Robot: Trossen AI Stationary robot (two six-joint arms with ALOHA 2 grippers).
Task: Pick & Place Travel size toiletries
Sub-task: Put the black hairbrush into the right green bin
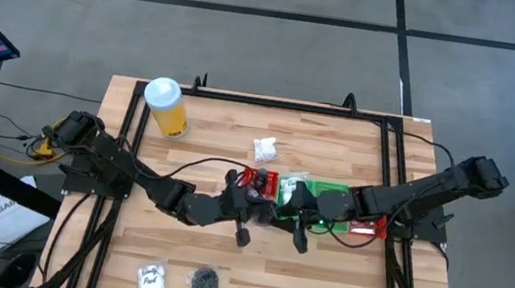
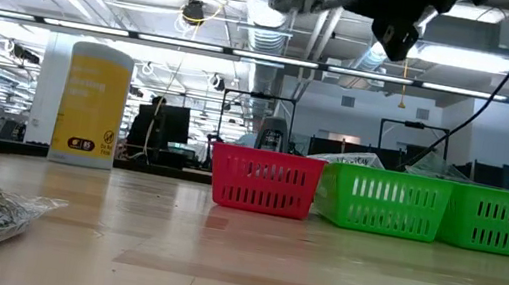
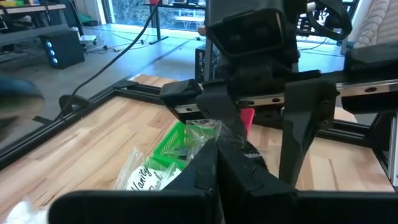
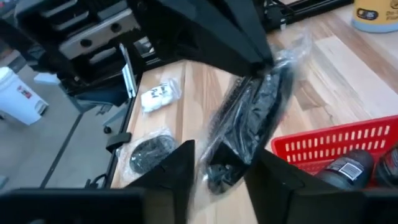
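Overhead, table-level and two wrist cameras share the red tray (image 1: 263, 181).

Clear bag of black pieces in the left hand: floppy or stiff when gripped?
Likely floppy: the clear bag hangs long and creased from the left hand. Probably light, since it is held by one end. Film looks glossy, so it may slip.

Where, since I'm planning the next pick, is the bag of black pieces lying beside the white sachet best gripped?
The bag of black pieces lies flat, its film edges thin, so probably pinch its heaped middle from straight above.
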